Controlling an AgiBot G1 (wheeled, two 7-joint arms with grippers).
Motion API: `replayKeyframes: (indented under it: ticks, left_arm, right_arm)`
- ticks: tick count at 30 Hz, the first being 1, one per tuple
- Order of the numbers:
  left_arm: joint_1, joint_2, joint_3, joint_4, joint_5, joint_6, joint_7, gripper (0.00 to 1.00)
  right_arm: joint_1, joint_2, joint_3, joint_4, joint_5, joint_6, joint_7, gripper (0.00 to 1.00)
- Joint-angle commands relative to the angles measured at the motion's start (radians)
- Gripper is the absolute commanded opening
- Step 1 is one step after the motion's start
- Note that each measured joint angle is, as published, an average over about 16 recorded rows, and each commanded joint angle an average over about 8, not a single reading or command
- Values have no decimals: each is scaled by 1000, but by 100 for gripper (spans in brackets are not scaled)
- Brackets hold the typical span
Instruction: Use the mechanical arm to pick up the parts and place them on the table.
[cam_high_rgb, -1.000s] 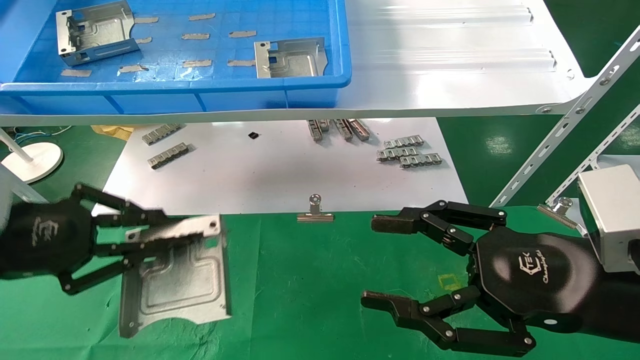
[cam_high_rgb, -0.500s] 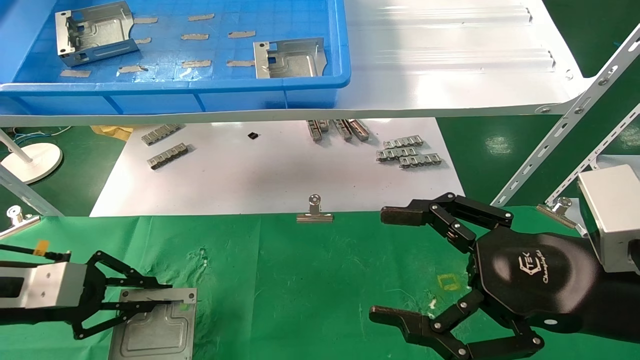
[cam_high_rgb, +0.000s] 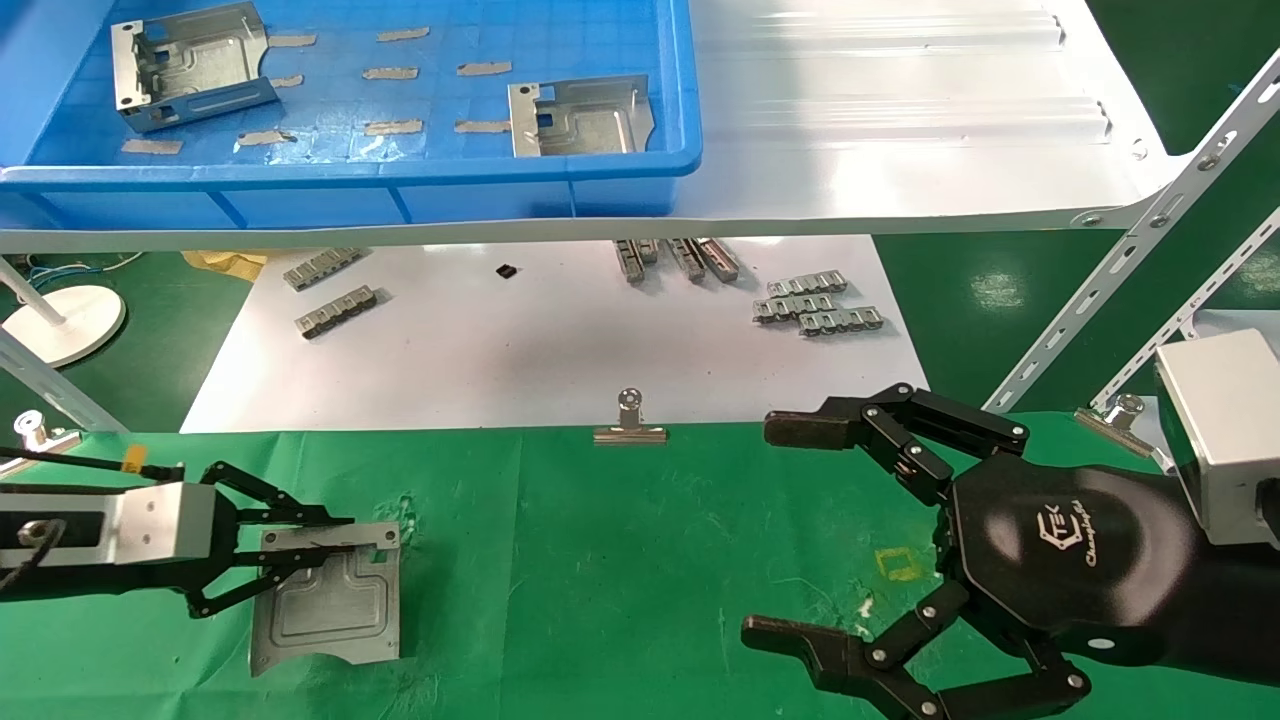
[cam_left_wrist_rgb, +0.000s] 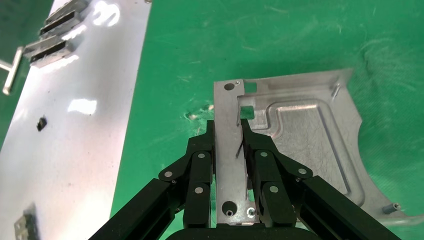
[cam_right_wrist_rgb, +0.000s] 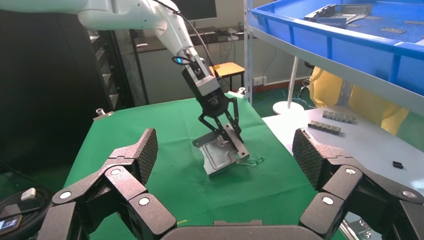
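Observation:
My left gripper (cam_high_rgb: 335, 545) is shut on the folded side wall of a silver bracket (cam_high_rgb: 330, 610) at the near left of the green table (cam_high_rgb: 620, 560). In the left wrist view the fingers (cam_left_wrist_rgb: 200, 165) clamp the wall from both sides, and the bracket's flat plate (cam_left_wrist_rgb: 305, 135) lies over the cloth. The right wrist view shows the bracket (cam_right_wrist_rgb: 220, 157) tilted, its low edge at the cloth and its held wall raised. My right gripper (cam_high_rgb: 768, 530) is open and empty over the near right of the table. Two more brackets (cam_high_rgb: 190, 65) (cam_high_rgb: 580, 115) lie in the blue tray (cam_high_rgb: 400, 195).
The tray stands on a glossy white shelf board (cam_high_rgb: 900, 120) above a white sheet (cam_high_rgb: 560, 350) with grey link strips (cam_high_rgb: 815, 305). A binder clip (cam_high_rgb: 630, 425) sits at the cloth's far edge. Slotted metal struts (cam_high_rgb: 1120, 260) slant at the right.
A second ago my left gripper held the bracket high; it has come down to the cloth and then shifted a little forward and right. The right gripper has barely moved.

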Motion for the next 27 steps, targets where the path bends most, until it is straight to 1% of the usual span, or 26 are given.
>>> replayKeyframes:
  ticks: [1,8,12,16,21,27]
  left_arm:
    - [-5,16,7,25,13,-4,23,100]
    - [-27,40,8,95,16,3,63,100]
    - [-33,43,-9,128,-11,21,72,100]
    - [-27,37,-30,130,-55,53,53,100]
    - [11,12,-47,70,-128,70,-29,100]
    - [81,-34,-65,-10,-258,74,-206,100]
  right_arm:
    - [0,0,0,0,0,0,0,100]
    - [0,0,0,0,0,0,0,100]
    - [0,0,0,0,0,0,0,100]
    - [0,0,0,0,0,0,0,100]
    - [0,0,0,0,0,0,0,100]
    - [0,0,0,0,0,0,0,100]
